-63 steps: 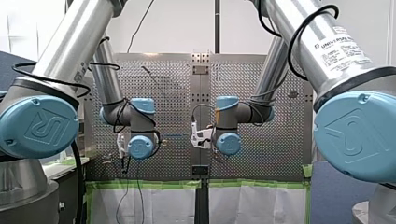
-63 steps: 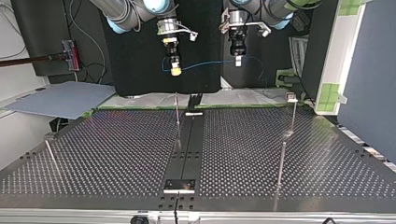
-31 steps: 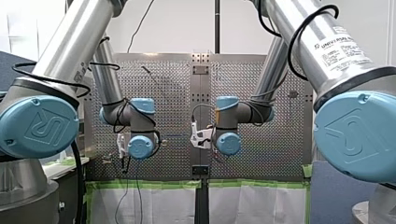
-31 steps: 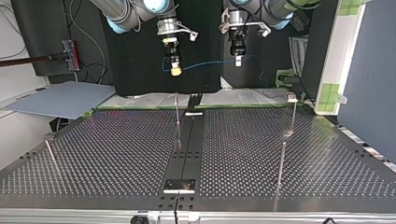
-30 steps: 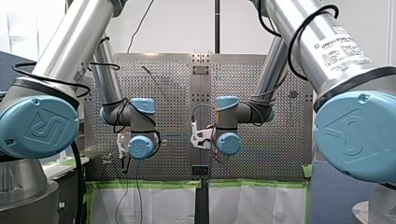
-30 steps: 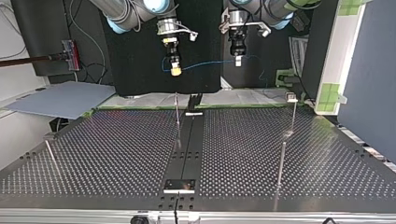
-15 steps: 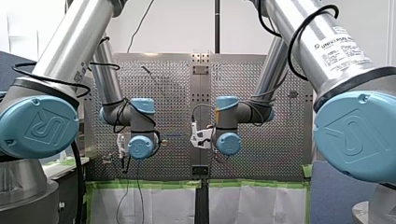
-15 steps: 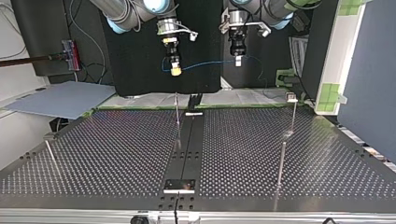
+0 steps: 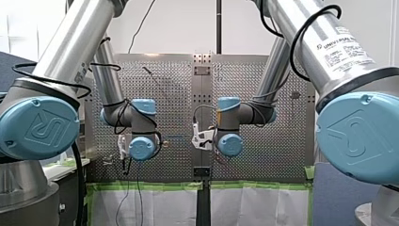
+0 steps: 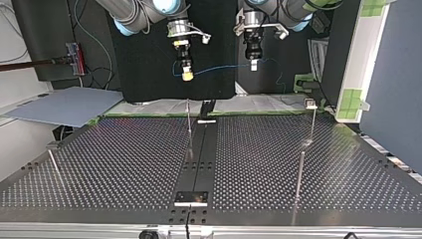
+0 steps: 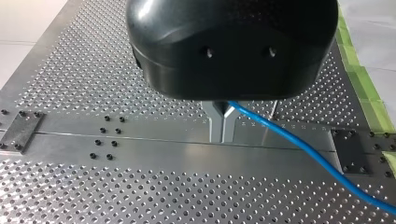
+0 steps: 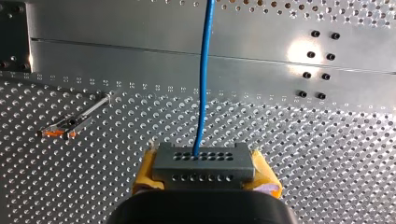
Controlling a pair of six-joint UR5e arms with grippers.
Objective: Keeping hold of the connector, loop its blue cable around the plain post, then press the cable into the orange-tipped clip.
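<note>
Two grips hang above the perforated metal bench (image 11: 70,70): my right pincer (image 12: 204,176) clamps the grey multi-hole connector (image 12: 204,163), and my left pincer (image 11: 222,126) pinches its thin blue cable (image 11: 299,147). Looping is not yet begun. Next I judge the cable must come down for wrapping.

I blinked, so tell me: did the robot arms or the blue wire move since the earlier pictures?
Nothing visibly changed. My right gripper still clamps the connector, my left gripper still pinches the blue cable, and both hang above the table as before.
</note>
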